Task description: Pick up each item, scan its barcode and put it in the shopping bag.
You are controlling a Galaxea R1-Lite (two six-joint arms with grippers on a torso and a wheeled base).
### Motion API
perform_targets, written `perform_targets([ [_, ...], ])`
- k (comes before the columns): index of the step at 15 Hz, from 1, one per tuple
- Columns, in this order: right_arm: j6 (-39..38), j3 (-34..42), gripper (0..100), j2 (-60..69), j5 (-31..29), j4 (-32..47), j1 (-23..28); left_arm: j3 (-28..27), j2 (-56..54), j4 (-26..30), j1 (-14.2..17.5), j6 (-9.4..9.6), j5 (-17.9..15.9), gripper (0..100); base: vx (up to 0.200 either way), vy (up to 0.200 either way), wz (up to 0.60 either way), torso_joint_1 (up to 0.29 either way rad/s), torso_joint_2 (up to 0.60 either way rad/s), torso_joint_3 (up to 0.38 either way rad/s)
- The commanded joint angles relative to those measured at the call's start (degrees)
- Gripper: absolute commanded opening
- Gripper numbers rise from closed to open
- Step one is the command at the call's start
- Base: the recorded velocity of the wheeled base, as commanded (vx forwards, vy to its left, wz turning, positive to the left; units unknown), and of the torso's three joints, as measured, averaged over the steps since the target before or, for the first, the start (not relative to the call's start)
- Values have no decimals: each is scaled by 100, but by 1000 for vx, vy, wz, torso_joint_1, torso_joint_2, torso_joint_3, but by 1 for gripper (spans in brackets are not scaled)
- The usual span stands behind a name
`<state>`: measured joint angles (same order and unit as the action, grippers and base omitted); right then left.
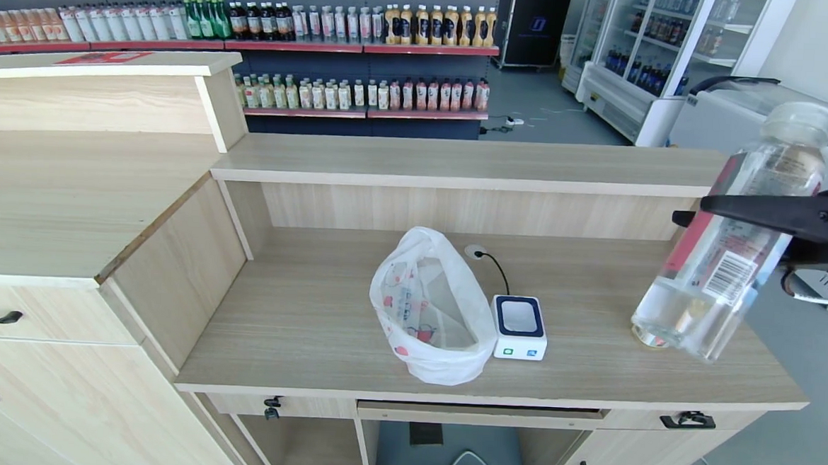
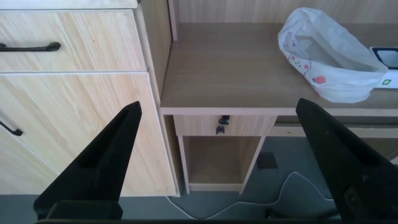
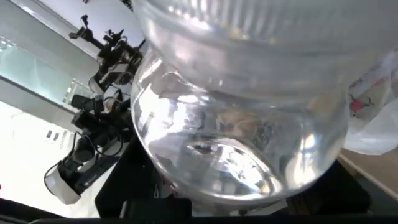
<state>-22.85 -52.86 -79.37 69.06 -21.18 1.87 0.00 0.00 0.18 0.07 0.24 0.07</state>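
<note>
Gripping the clear bottle [image 1: 729, 242] at mid-body in the right pincer [image 1: 713, 209], clamped firm; tilted steeply, cap up above the pincer, base down below it.

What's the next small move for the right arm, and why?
Probably carry the bottle left toward the scanner and turn its barcode down toward it. The right gripper holds the bottle tilted near the right end of the desk, with the barcode not facing the scanner.
</note>
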Motion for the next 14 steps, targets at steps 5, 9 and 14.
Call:
perform_targets([
  [5,-9,452,0,880,503,52,-354,0,9,-1,1,2,1,100,0,0,0,0,0,0],
  [9,8,874,0,1302,749,70,-617,0,9,-1,1,2,1,100,0,0,0,0,0,0],
  [14,158,988,0,1425,732,474,-626,0,9,-1,1,2,1,100,0,0,0,0,0,0],
])
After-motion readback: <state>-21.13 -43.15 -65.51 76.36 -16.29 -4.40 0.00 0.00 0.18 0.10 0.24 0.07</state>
